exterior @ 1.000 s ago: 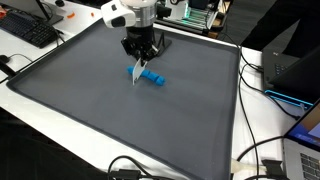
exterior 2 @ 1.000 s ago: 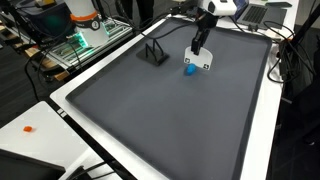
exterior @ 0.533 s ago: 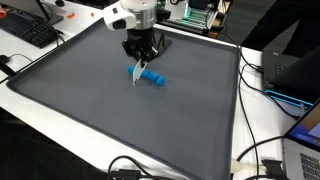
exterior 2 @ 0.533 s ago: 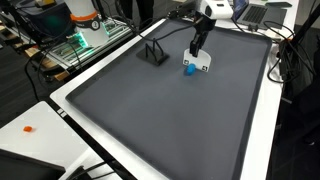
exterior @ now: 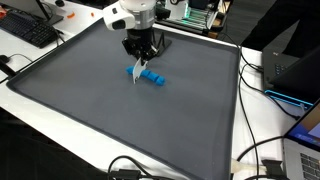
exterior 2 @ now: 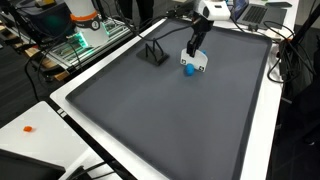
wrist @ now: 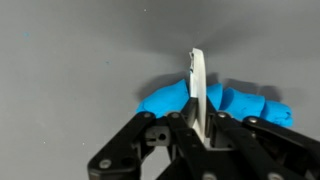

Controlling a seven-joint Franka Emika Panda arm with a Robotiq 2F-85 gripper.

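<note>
My gripper (exterior: 140, 52) points down over the far part of a dark grey mat (exterior: 100, 110). It is shut on a thin white flat piece (wrist: 197, 85), held edge-on and upright between the fingers. The piece's lower end (exterior: 136, 74) runs across a blue soft-looking object (exterior: 153, 78) lying there. In the wrist view the blue object (wrist: 245, 102) spreads out behind the white piece on both sides. The gripper (exterior 2: 196, 45), the white piece (exterior 2: 200, 61) and the blue object (exterior 2: 187, 69) also show from the opposite side. Whether the white piece touches the blue object I cannot tell.
A small black wire stand (exterior 2: 153, 52) sits on the mat near its far edge. The mat lies on a white table (exterior: 40, 100). A keyboard (exterior: 30, 30), cables (exterior: 255, 150) and electronics (exterior 2: 85, 30) surround the table.
The gripper, still shut on the white piece, has shifted very slightly over the blue object. Little else differs.
</note>
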